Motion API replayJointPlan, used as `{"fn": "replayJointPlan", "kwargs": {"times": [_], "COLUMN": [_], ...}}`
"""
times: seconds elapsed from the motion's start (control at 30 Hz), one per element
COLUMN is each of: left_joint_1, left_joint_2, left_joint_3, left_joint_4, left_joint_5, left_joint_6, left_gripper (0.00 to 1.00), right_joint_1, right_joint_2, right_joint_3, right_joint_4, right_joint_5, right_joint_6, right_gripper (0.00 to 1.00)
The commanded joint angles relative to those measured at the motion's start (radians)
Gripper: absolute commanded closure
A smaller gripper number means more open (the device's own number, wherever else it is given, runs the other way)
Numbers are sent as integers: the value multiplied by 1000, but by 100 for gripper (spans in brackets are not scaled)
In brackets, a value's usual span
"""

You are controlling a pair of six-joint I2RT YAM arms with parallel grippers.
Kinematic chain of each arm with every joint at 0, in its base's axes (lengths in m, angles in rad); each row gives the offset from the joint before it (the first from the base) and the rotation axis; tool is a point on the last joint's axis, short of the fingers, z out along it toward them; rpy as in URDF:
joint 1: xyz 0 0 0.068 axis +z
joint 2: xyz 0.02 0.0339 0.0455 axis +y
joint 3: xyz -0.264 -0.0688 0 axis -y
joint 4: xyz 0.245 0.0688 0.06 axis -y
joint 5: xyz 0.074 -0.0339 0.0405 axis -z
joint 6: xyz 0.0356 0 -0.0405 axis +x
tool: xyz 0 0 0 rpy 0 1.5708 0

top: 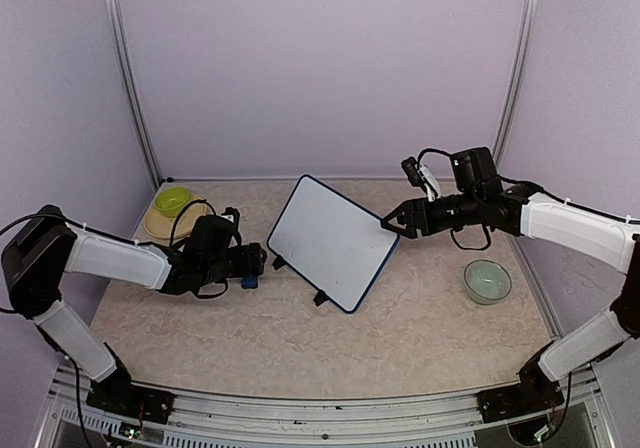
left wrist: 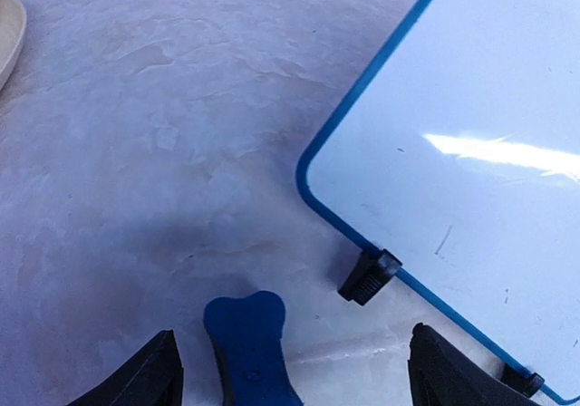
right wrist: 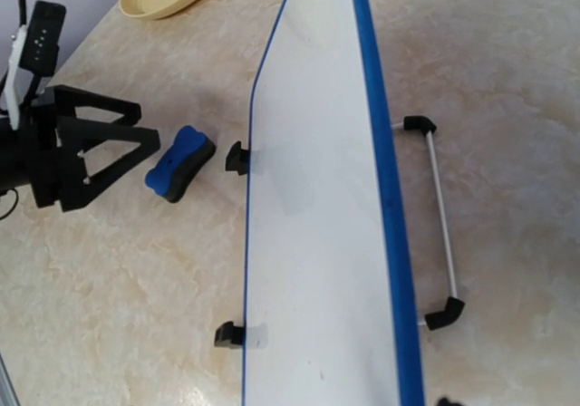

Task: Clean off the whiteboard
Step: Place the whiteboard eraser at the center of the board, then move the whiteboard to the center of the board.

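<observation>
Blue-framed whiteboard (top: 333, 240) between left fingers (left wrist: 145, 377), right fingers (top: 391, 223)

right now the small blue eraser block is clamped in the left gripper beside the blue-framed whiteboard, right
Not clamped: the small blue eraser block lies free on the table before the open left gripper, as the right wrist view shows. It is beside the blue-framed whiteboard.
</observation>
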Motion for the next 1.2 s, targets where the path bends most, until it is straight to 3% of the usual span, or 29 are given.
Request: {"fn": "replayJointPlan", "kwargs": {"times": [0.0, 0.13, 0.5, 0.77, 1.17], "left_joint_1": [3, -5, -33, -2, 7], "left_joint_2": [8, 42, 151, 224, 300], "left_joint_3": [-21, 2, 130, 185, 219], "left_joint_4": [81, 91, 65, 81, 69], "left_joint_5": [151, 215, 139, 200, 208], "left_joint_6": [125, 195, 431, 494, 515], "left_gripper": [19, 22, 38, 52, 54], "right_joint_1": [10, 10, 10, 10, 10], "right_joint_2": [5, 2, -11, -36, -31], "right_joint_3": [-9, -6, -21, -28, -25], "right_joint_4": [24, 20, 23, 10, 10], "right_joint_5": [1, 3, 4, 17, 23], "right_joint_6": [-1, -4, -4, -14, -11], "right_gripper": [32, 32, 32, 32, 31]}}
